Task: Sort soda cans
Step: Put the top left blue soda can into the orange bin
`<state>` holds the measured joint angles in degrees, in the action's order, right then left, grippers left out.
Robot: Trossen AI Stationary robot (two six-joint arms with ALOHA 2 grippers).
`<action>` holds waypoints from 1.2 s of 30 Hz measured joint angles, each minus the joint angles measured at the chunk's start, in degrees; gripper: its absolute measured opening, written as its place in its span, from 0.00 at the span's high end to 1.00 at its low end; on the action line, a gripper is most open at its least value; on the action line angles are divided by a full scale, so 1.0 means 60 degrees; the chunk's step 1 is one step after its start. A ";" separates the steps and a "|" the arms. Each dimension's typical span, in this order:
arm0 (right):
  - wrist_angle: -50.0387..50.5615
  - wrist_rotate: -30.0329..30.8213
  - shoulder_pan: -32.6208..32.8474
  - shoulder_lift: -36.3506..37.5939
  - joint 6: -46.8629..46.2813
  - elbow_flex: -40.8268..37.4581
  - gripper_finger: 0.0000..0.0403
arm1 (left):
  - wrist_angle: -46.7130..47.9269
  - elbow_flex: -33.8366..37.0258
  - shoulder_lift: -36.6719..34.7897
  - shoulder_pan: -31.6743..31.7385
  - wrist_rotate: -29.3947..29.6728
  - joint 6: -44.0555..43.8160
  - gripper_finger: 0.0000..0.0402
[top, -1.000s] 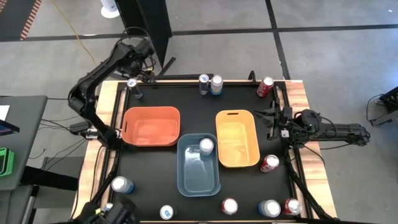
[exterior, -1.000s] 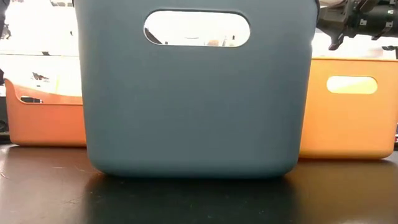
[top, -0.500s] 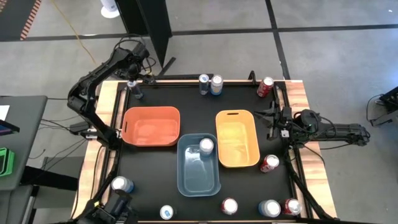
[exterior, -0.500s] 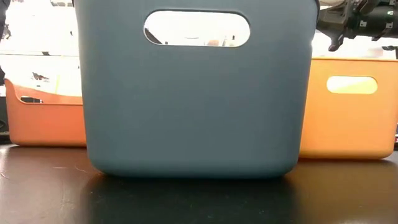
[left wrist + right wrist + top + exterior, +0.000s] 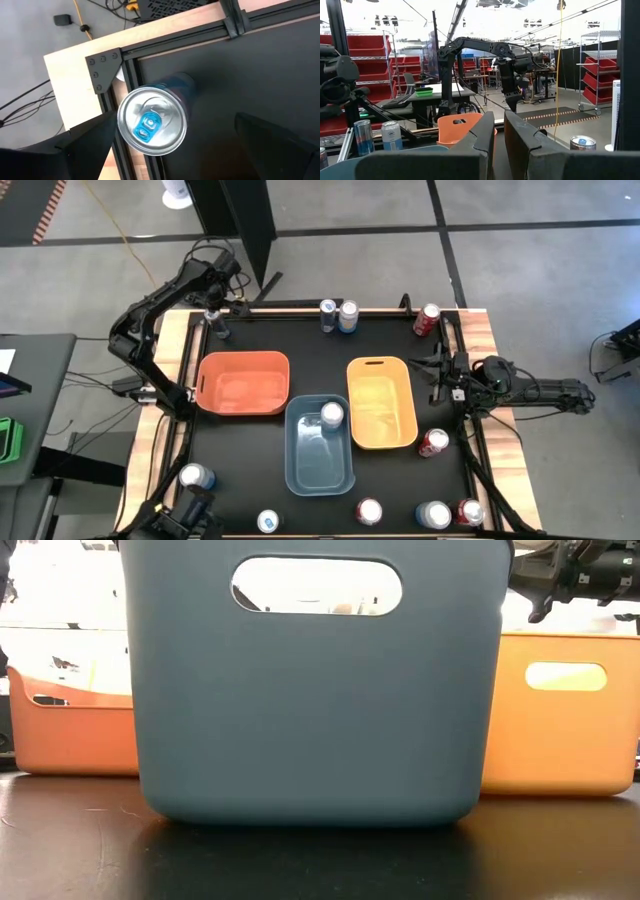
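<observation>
**Operator:** High view first. I have the left gripper (image 5: 212,298) at the far left corner of the table, above a blue-and-silver can (image 5: 213,317) that stands upright right by the corner frame. In the left wrist view I look straight down on that can (image 5: 152,120), silver top with a blue tab, and my two dark fingers (image 5: 87,145) stand wide apart, one on each side of it, neither touching it.

**Observer:** And the right arm?

**Operator:** The right gripper (image 5: 436,367) waits low over the right edge of the table, beside the yellow bin (image 5: 381,402). In the right wrist view its fingers (image 5: 485,131) sit close together with only a thin slit between them, and nothing is held.

**Observer:** Where are the other cans?

**Operator:** One silver-topped can (image 5: 331,414) stands inside the blue bin (image 5: 319,445). The orange bin (image 5: 243,383) holds no can that I can see. Two cans (image 5: 338,315) stand side by side at the far edge, a red can (image 5: 428,319) at the far right corner, another red can (image 5: 433,442) just right of the yellow bin, and several more along the near edge. The low view is filled by the blue bin's wall (image 5: 318,690).
</observation>
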<state>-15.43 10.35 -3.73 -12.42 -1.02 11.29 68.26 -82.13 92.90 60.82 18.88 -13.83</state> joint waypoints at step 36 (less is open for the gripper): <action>0.0515 -0.0004 0.0000 0.0002 0.0252 0.0000 0.85 | -0.0206 0.0335 0.0007 -0.0007 0.0669 -0.2629 0.00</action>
<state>-12.34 10.33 -3.73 -12.41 0.49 11.29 67.02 -80.12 92.95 60.78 22.89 -29.61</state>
